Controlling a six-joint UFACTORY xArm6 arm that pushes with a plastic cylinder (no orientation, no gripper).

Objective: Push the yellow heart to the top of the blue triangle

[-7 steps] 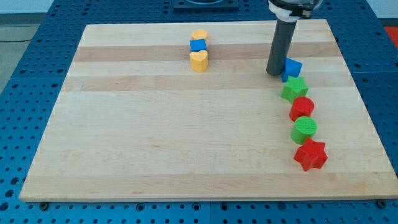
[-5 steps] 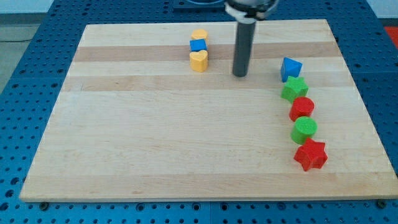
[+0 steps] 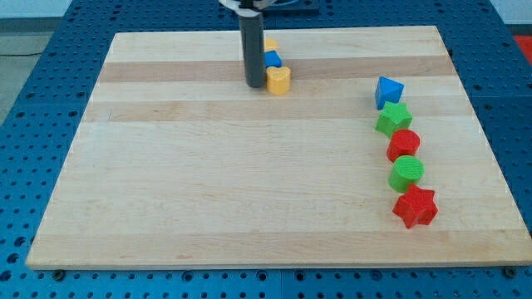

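The yellow heart (image 3: pixel 278 80) lies near the board's top, left of centre. My tip (image 3: pixel 253 84) touches its left side. The blue triangle (image 3: pixel 388 90) sits far to the view's right, at the head of a column of blocks. A blue cube (image 3: pixel 272 60) lies just above the heart, and a yellow block (image 3: pixel 269 44) above that is partly hidden by the rod.
Below the blue triangle run a green star (image 3: pixel 394 120), a red block (image 3: pixel 404 144), a green round block (image 3: pixel 407 173) and a red star (image 3: pixel 415 207). The wooden board (image 3: pixel 208 183) lies on a blue perforated table.
My tip moved from beside the blue triangle leftward across the board to the heart's left side. The heart and blue cube have shifted slightly to the right.
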